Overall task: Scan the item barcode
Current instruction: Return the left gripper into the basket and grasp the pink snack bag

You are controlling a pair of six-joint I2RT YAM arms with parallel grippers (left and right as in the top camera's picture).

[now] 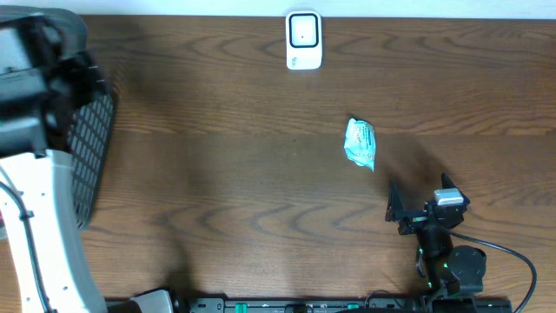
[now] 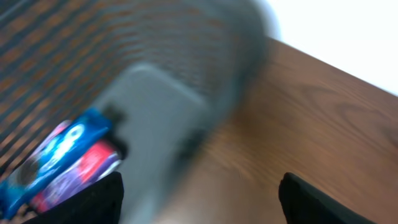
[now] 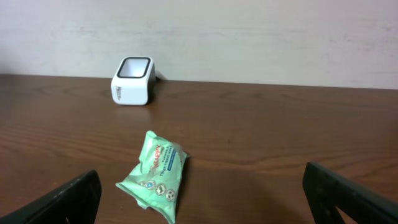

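The white barcode scanner (image 1: 303, 39) stands at the table's far edge, its window facing up; the right wrist view shows the scanner (image 3: 132, 81) too. A crumpled green tissue packet (image 1: 360, 143) lies on the wood right of centre. My right gripper (image 1: 419, 191) is behind it near the front edge, open and empty; the packet (image 3: 155, 174) lies ahead of the gripper (image 3: 202, 199), left of its middle. My left gripper (image 2: 199, 205) is open with nothing in it, above the basket's edge. A blue and red snack pack (image 2: 56, 165) lies in the basket, by the left finger (image 2: 93, 202).
A black mesh basket (image 1: 95, 148) sits at the table's left edge, largely covered by the left arm (image 1: 39, 200). The left wrist view is motion-blurred, with a grey shape (image 2: 155, 118) in front of the basket wall. Bare wood lies between packet and scanner.
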